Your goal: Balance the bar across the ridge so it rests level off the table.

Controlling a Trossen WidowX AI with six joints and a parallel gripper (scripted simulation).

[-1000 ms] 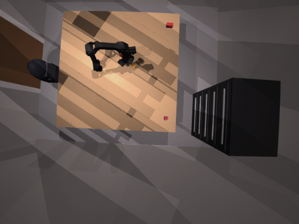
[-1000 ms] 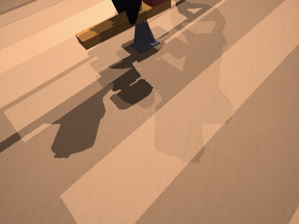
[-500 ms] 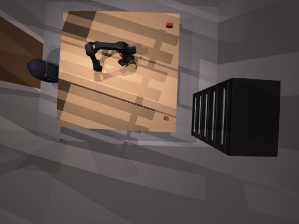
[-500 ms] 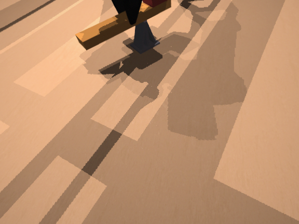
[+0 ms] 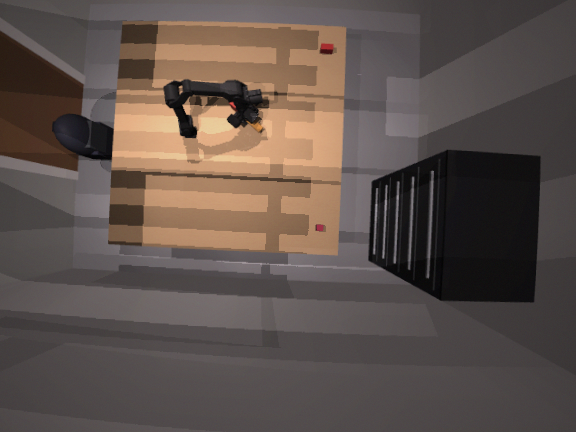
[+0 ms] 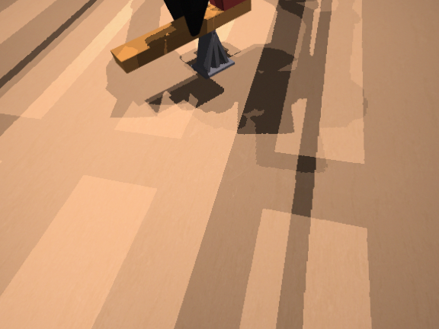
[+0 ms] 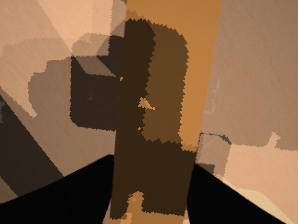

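Note:
A long orange-brown bar (image 6: 160, 42) (image 7: 165, 100) lies across the top of a dark blue-grey ridge (image 6: 213, 57), its left end clear above the table. My gripper (image 6: 192, 27) (image 7: 151, 168) is shut on the bar right over the ridge; its black fingers flank the bar at the bottom of the wrist view. In the overhead view the arm (image 5: 210, 90) reaches to the bar's orange end (image 5: 257, 127). A dark red block sits at the bar's far end at the frame's top; that end is cut off.
The wooden table (image 5: 225, 210) bears two small red cubes, one at the far corner (image 5: 326, 48) and one near the front right (image 5: 320, 228). A black cabinet (image 5: 450, 225) stands to the right of the table. A dark round object (image 5: 75, 132) sits off the left edge.

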